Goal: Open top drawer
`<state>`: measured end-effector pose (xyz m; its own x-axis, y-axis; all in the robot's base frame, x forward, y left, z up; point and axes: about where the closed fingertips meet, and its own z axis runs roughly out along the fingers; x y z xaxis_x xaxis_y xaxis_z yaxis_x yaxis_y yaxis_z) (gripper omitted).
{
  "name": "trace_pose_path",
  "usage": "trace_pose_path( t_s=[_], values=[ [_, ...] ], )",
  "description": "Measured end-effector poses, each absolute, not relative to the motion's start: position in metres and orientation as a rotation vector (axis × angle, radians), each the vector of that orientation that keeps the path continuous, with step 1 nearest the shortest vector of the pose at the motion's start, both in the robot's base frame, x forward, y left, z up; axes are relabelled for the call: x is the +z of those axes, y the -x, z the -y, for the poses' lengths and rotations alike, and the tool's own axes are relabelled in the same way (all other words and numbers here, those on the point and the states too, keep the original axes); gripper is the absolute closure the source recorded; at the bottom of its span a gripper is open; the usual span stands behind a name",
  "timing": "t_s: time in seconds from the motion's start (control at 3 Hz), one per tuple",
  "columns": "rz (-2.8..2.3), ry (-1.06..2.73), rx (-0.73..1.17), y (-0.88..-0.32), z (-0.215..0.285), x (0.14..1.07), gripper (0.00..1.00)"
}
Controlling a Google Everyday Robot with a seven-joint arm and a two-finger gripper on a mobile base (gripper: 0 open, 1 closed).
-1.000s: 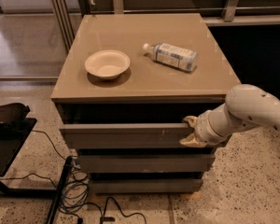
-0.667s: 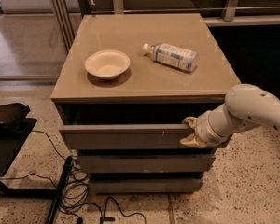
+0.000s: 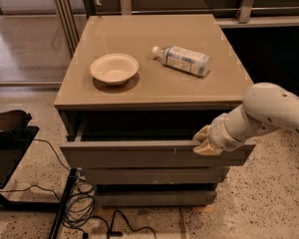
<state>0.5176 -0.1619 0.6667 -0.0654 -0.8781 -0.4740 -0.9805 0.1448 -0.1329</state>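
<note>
Clenching the stiff right-hand lip of the wide grey-taupe top drawer [image 3: 139,156], the cream gripper [image 3: 205,142] likely meets light sliding resistance.

Gripper: the gripper [image 3: 203,142] is pale tan, blunt and wedge-like; it sits at the upper edge of the top drawer [image 3: 139,156] front, near its right end.
Wrist: the wrist [image 3: 226,132], just behind the gripper, is a short off-white cylinder with ring-like seams.
Arm shell: the arm [image 3: 271,108], further back from the gripper, is smooth cream-white, swelling into a large rounded housing.
Markings: a few tiny dark dots behind the wrist; their nature is unclear.
</note>
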Motion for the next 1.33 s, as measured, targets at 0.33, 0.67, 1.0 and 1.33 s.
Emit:
trace_pose_path(
  t_s=[0.33, 0.67, 1.0, 1.33],
  values=[
    [-1.986, 1.774, 0.308, -0.5176, 0.1619, 0.6719, 1.00],
    [-1.986, 1.774, 0.308, -0.5176, 0.1618, 0.6718, 0.82],
    [-1.986, 1.774, 0.309, -0.5176, 0.1618, 0.6718, 0.58],
    [-1.986, 1.774, 0.309, -0.5175, 0.1618, 0.6718, 0.35]
  ],
)
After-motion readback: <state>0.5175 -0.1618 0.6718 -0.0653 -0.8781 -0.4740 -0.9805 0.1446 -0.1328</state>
